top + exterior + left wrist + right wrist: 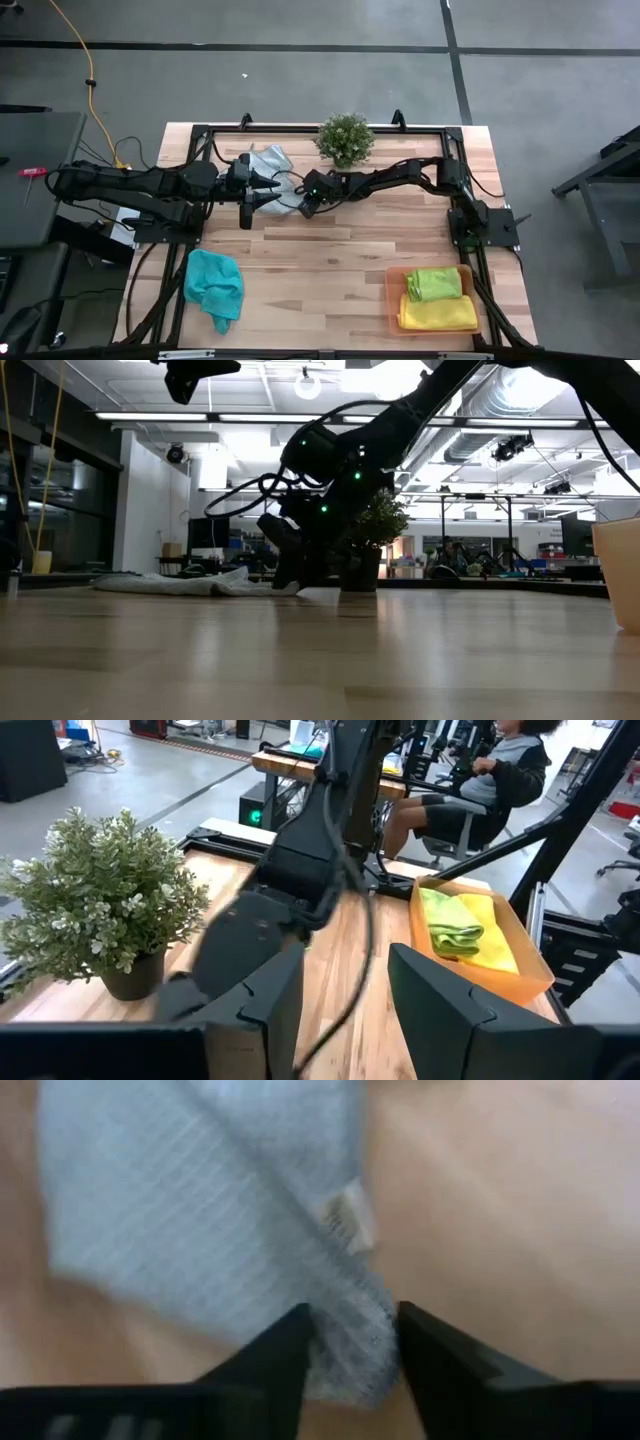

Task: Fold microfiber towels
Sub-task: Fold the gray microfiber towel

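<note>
light grey microfiber towel point(268, 163) rumpled at the back of the pale wooden slat table point(330, 270), beside the small leafy potted plant point(345, 138).
the right gripper point(350, 1342) has its dark fingers closing around the towel's corner; the left gripper point(342, 1000), jaws parted and empty, hovers well above it.

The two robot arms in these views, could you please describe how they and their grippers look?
Both arms are dark, jointed and slender, trailing black cables. The right arm shows small green indicator lights near its wrist. The left gripper and right gripper each end in two flat, dark, angular fingers.
</note>
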`<state>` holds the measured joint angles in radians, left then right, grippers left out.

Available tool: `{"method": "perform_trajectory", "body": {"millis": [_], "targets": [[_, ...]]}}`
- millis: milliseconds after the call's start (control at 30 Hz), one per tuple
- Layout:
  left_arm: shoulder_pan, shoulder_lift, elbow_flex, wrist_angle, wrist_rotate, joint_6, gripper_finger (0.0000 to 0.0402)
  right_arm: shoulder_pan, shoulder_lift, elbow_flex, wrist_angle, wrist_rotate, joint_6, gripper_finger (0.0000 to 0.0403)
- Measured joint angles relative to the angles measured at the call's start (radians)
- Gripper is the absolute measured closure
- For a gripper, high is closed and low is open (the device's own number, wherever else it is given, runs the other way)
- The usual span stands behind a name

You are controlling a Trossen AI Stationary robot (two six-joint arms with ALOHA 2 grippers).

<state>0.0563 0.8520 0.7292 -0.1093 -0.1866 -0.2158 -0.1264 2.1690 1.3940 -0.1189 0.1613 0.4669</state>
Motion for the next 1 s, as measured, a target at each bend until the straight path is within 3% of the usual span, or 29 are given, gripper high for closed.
{"method": "perform_trajectory", "body": {"millis": [100, 167, 400, 533, 667, 833, 1000], "targets": [[0.000, 0.000, 0.000, 0.000, 0.001, 0.010, 0.0264, 0.030, -0.024, -0.001, -0.067, -0.041, -0.047, 0.0359], [0.000, -0.001, 0.000, 0.000, 0.002, 0.010, 0.0264, 0.051, -0.054, -0.001, -0.157, -0.046, -0.101, 0.0389], [0.000, -0.006, 0.000, -0.039, 0.002, 0.044, 0.0264, 0.145, -0.159, -0.002, -0.478, 0.039, -0.277, 0.0398], [0.000, 0.020, 0.000, -0.162, 0.002, 0.017, 0.0264, 0.201, -0.194, -0.002, -0.589, 0.043, -0.295, 0.0399], [0.000, 0.073, -0.015, -0.276, 0.003, -0.044, 0.0264, 0.258, -0.219, -0.002, -0.665, 0.048, -0.309, 0.0400], [-0.008, 0.156, -0.116, -0.291, 0.100, -0.067, 0.0264, 0.315, -0.221, -0.002, -0.731, 0.043, -0.276, 0.0401], [-0.026, 0.234, -0.217, -0.300, 0.069, 0.001, 0.0264, 0.348, -0.222, -0.002, -0.737, 0.040, -0.223, 0.0402]]}}
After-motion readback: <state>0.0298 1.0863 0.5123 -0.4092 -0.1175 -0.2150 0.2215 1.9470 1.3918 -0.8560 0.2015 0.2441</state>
